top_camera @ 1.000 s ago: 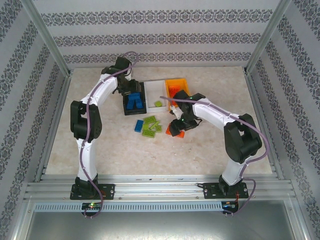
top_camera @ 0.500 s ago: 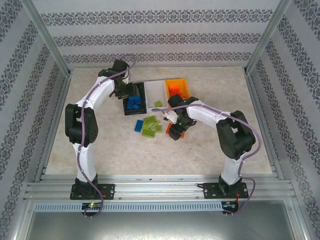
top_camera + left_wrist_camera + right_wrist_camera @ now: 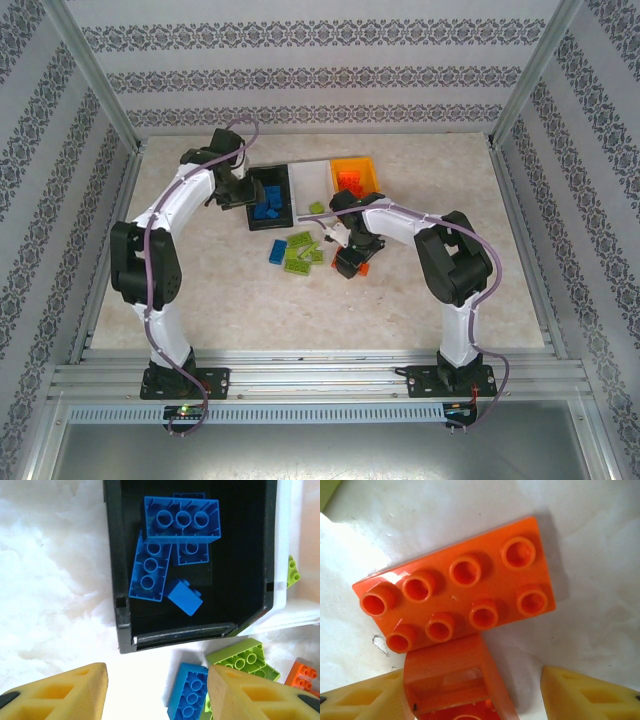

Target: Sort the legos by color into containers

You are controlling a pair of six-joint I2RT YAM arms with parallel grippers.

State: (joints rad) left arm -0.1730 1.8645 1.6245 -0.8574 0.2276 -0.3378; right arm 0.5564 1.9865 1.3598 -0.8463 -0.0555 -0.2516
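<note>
At the left gripper (image 3: 157,695): yellow fingers (image 3: 55,692) spread wide along the bottom edge of the left wrist view, nothing between them. Hovers over the pale marbled table (image 3: 50,580), just short of the near end of the black rectangular plastic bin (image 3: 112,555), which takes up the upper centre of that frame. Inside that bin, several blue studded plastic bricks (image 3: 182,520), piled and overlapping. Against its right wall, the white plastic bin (image 3: 282,555), with one lime green brick (image 3: 293,571) in it. Below the two bins, loose on the table, a blue brick (image 3: 189,692), a larger lime green brick (image 3: 242,657) and, at the right edge, a small orange brick (image 3: 302,672).

At the right gripper (image 3: 475,697): open as well, with fingers at the two bottom corners of the right wrist view. Between them, a small hollow orange brick (image 3: 455,680), against the left-hand finger and clear of the right-hand one, so not clamped. Touching its upper edge, a flat orange eight-stud plate (image 3: 455,600), slanted across the middle of the frame.

In the top view, the three bins in a row at upper centre, with the orange plastic bin (image 3: 372,175) at the right end. A cluster of lime green bricks (image 3: 300,250) just below the row, and the right gripper low over the table right of that cluster.
</note>
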